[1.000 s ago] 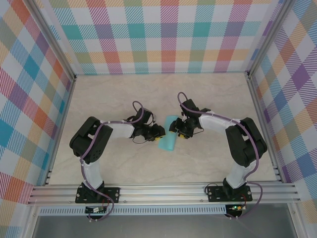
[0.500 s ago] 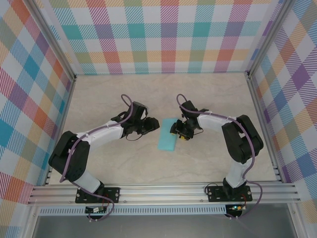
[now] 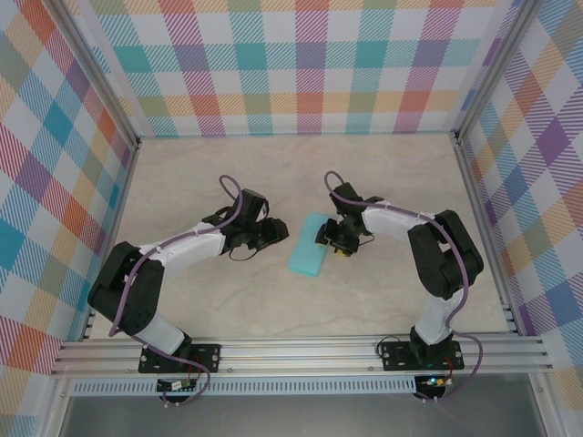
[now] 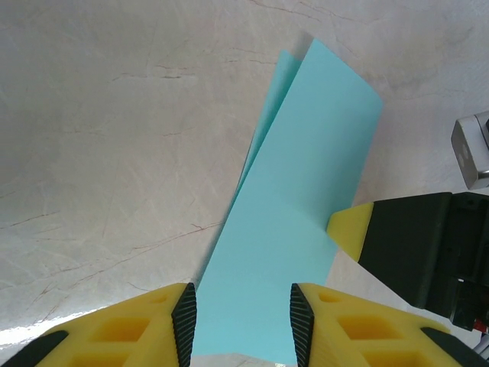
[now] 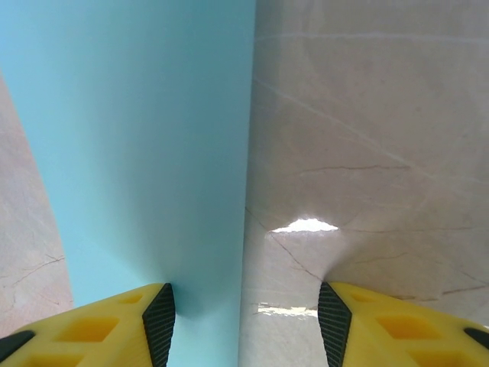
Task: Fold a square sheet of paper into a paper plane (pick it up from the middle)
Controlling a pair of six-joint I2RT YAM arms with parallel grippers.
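Right now, you have the thin turquoise-cyan square sheet of paper (image 3: pixel 307 259) lying on the pale marbled table (image 3: pixel 200 182), folded over into a long rectangle, roughly midway between the two arms. Seen from above, its far end leans slightly to the right. Pastel checked walls (image 3: pixel 291 64) close in the table on three sides.

Your left gripper (image 3: pixel 282 235) sits just beside the paper's upper left edge. Your right gripper (image 3: pixel 322 240) sits just beside its upper right edge, so the two face each other across the sheet.

From the left wrist camera, you can see the yellow fingers with black pads (image 4: pixel 184 321) spread apart and clamping nothing. The near end of the paper reaches into the gap between them. Two layers show there: a broad top flap, and a lower layer peeking out along its left side towards the far end. A yellow fingertip of the right gripper meets the sheet's right edge.

From the right wrist camera, those fingers (image 5: pixel 157 325) are spread and released too. The paper's straight edge runs up between them, with one finger over the turquoise surface and the other over bare table. Whether that finger presses on the sheet, you cannot tell.
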